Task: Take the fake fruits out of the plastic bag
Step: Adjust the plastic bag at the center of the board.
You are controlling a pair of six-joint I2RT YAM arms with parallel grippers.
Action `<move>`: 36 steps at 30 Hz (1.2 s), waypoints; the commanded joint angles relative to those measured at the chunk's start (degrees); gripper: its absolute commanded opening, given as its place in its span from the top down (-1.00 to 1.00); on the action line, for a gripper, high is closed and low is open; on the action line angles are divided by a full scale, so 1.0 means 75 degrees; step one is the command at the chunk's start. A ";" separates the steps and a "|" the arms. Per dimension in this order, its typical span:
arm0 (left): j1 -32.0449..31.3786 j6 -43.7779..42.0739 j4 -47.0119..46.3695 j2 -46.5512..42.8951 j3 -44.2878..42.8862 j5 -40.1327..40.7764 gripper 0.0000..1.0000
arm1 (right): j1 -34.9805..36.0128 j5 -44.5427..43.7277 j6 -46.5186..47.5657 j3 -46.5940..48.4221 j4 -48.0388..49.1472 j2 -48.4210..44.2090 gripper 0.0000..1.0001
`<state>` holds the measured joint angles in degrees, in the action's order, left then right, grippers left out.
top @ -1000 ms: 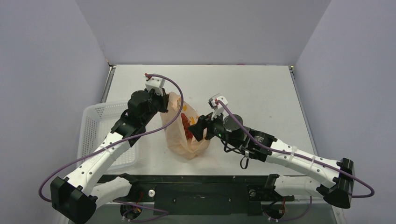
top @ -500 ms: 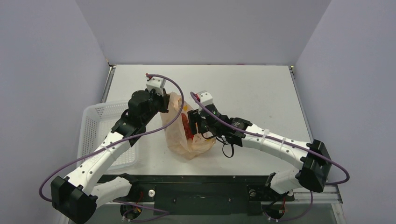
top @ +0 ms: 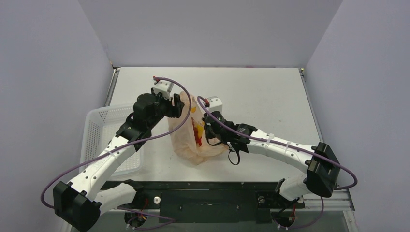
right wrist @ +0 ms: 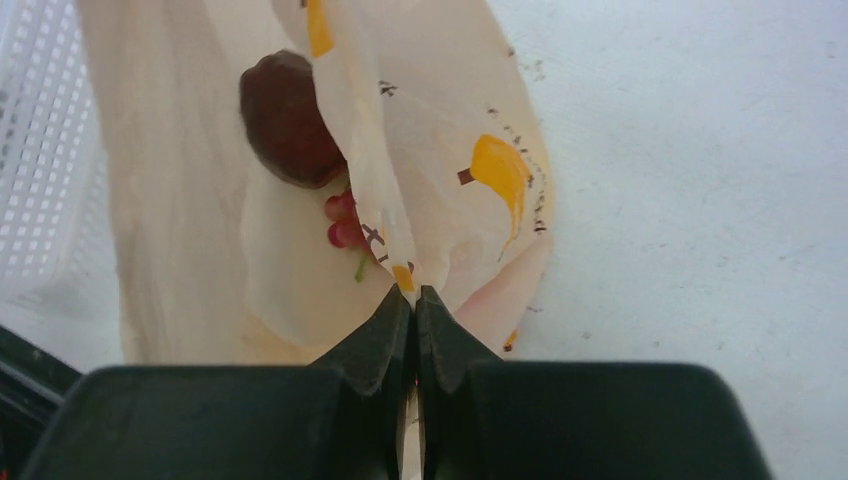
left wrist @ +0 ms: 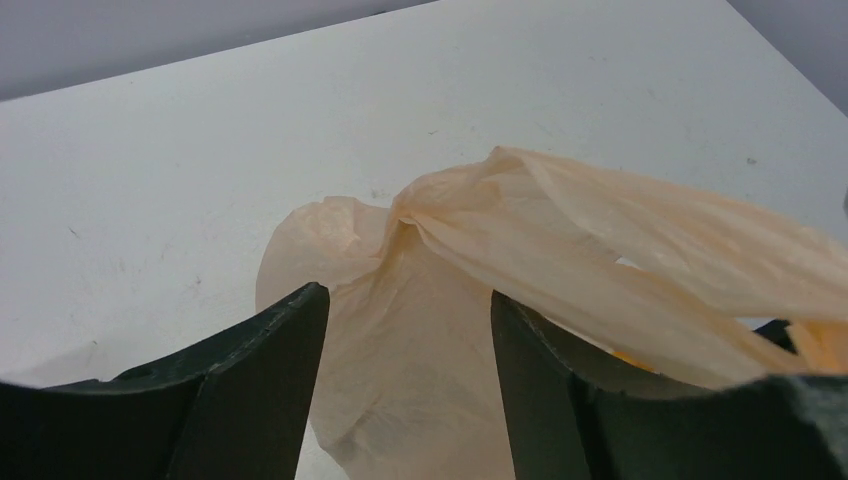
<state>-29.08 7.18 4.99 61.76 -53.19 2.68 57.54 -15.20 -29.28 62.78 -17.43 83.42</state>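
The peach-orange plastic bag (top: 186,145) lies crumpled in the middle of the table. Through its mouth show the fake fruits: a dark red round one (right wrist: 290,120) and a cluster of small red berries (right wrist: 343,220), seen from above as a red patch (top: 197,131). My right gripper (right wrist: 413,292) is shut on a fold of the bag's rim; from above it (top: 207,129) sits at the bag's right side. My left gripper (left wrist: 405,300) stands open at the bag's far end (top: 180,104), its fingers (left wrist: 290,340) apart with loose bag plastic (left wrist: 600,240) lying between and beyond them.
A white mesh basket (top: 96,125) stands at the left edge of the table, under the left arm, and shows at the left (right wrist: 40,150) of the right wrist view. White tabletop (top: 270,96) stretches to the back and right.
The right arm came down to the bag and its gripper shut on the rim. The left gripper, shut on the bag before, has opened.
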 commanded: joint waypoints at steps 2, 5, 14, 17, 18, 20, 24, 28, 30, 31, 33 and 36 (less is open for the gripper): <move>0.0045 -0.0031 -0.0318 -0.0258 -0.0325 -0.0256 -0.55 | -0.0987 -0.0244 -0.0405 -0.0348 0.0651 -0.0759 1.00; 0.0045 -0.0020 -0.0508 -0.0507 -0.0099 -0.0326 -0.90 | -0.1443 -0.0164 -0.0502 -0.0383 0.0688 -0.0842 1.00; -0.0030 0.0140 -0.0916 -0.0289 -0.0157 -0.2402 -0.95 | -0.1700 -0.0443 -0.0497 -0.0129 0.0716 -0.1107 1.00; -0.0225 0.0169 -0.0576 0.0128 -0.0463 -0.2747 -0.95 | -0.1677 -0.0531 -0.0514 -0.0154 0.0850 -0.1255 1.00; -0.0336 0.0106 -0.0307 0.0351 -0.0592 -0.2765 -0.94 | -0.1661 -0.0565 -0.0514 -0.0161 0.0889 -0.1331 1.00; -0.0534 -0.0010 0.0075 0.0695 -0.0827 -0.2716 -0.94 | -0.1651 -0.0634 -0.0525 -0.0176 0.0957 -0.1427 1.00; -0.0851 -0.0107 0.0625 0.1358 -0.1190 -0.2598 -0.94 | -0.1632 -0.0606 -0.0517 -0.0153 0.1068 -0.1576 1.00; -0.0989 -0.0199 0.1095 0.1894 -0.1543 -0.2294 -0.67 | -0.1492 -0.0581 -0.0392 -0.0119 0.1093 -0.1601 1.00; -0.0985 -0.0237 0.1415 0.2060 -0.1740 -0.1777 -0.22 | -0.1453 -0.0877 -0.0335 -0.0226 0.1048 -0.1667 1.00; -0.0974 -0.0234 0.1550 0.2115 -0.1771 -0.1362 0.07 | -0.1491 -0.1019 -0.0331 -0.0273 0.1030 -0.1745 1.00; -0.0917 -0.0200 0.1640 0.2084 -0.1812 -0.0789 0.42 | -0.1630 -0.1122 -0.0242 -0.0369 0.0973 -0.1848 1.00; -0.0748 -0.0153 0.1634 0.1935 -0.1778 -0.0455 0.65 | -0.2007 -0.1401 0.0101 -0.0323 0.0707 -0.1927 1.00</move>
<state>-36.18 6.24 16.19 77.93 -63.37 -7.53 45.60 -20.73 -31.55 59.96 -12.51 72.10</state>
